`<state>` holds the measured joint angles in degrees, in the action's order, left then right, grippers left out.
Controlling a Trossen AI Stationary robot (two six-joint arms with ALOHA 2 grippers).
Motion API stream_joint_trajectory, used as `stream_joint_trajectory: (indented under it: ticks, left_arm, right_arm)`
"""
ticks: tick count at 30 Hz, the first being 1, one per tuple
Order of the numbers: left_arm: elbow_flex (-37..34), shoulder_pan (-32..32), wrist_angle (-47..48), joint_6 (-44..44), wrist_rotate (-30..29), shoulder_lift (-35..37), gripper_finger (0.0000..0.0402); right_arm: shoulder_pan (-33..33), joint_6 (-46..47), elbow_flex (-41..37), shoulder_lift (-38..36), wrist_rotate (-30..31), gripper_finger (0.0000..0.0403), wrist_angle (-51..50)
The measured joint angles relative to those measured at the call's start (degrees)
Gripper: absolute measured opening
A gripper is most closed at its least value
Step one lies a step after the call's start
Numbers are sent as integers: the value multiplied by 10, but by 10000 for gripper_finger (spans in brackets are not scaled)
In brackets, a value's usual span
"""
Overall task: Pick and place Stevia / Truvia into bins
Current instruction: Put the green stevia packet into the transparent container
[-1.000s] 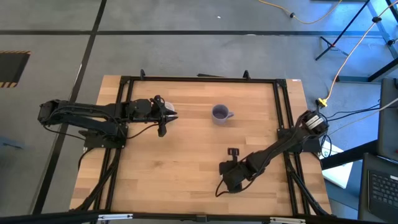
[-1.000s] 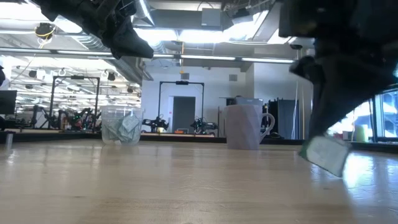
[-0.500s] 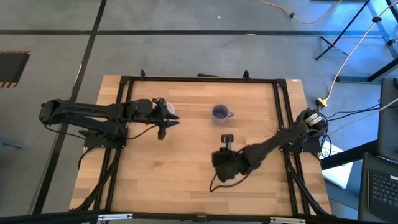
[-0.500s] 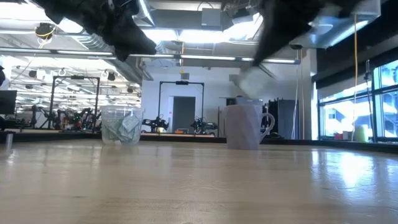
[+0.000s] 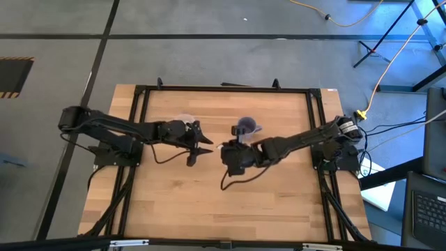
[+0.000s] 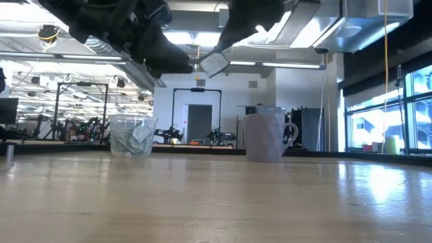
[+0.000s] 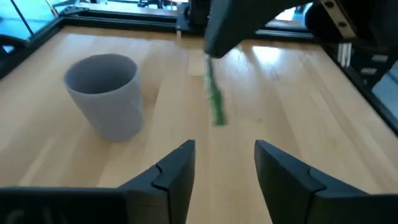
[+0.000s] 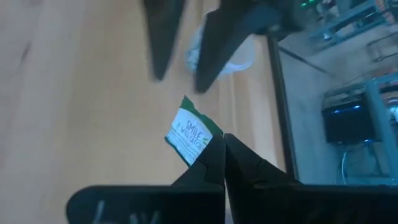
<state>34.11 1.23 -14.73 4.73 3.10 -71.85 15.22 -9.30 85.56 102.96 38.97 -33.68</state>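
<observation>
Mid-air handover above the table, beside the mug.
My right gripper pinches the packet by one corner; left gripper open, facing it. Packet probably light, limp: grip the free edge.

Two dark arms reaching inward, tool tips nearly meeting over mid-counter.

Left arm stretched from its base at the left edge toward the centre, wrist level, left tool with fingers partly open, gap showing plainly in the left wrist view, nothing between them. Right arm extended from its base at the right edge in a long diagonal toward the centre, elbow low, wrist bulky and turned toward the left arm. Right tool with fingers pressed together, pinching a green-and-white packet by one edge. Both raised well clear of the counter, seen high up in the low view, tips close but apart.
</observation>
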Motion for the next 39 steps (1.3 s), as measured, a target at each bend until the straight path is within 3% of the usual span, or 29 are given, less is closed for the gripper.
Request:
stream_joint_trajectory:
  ticks: [5, 15, 27, 29, 35, 39]
  left_arm:
    - [0, 2, -50, 50, -8, -29, 161]
    - [0, 4, -108, 52, -6, -35, 153]
    - [0, 4, -121, 46, -7, -34, 30]
    - [0, 4, -121, 46, -7, -34, 10]
    - [0, 4, -117, 45, -14, -34, 8]
    - [-1, 8, -86, 39, -38, -27, 7]
  right_arm:
    - [-12, -42, 0, 0, 0, 0, 42]
    - [-15, -63, 0, 0, 0, 0, 83]
    - [-15, -63, 0, 0, -7, 3, 82]
    - [-15, -64, 0, 0, -17, 11, 83]
    - [-14, -91, -1, 0, -12, 60, 90]
    - [-7, -88, -1, -2, 37, 107, 76]
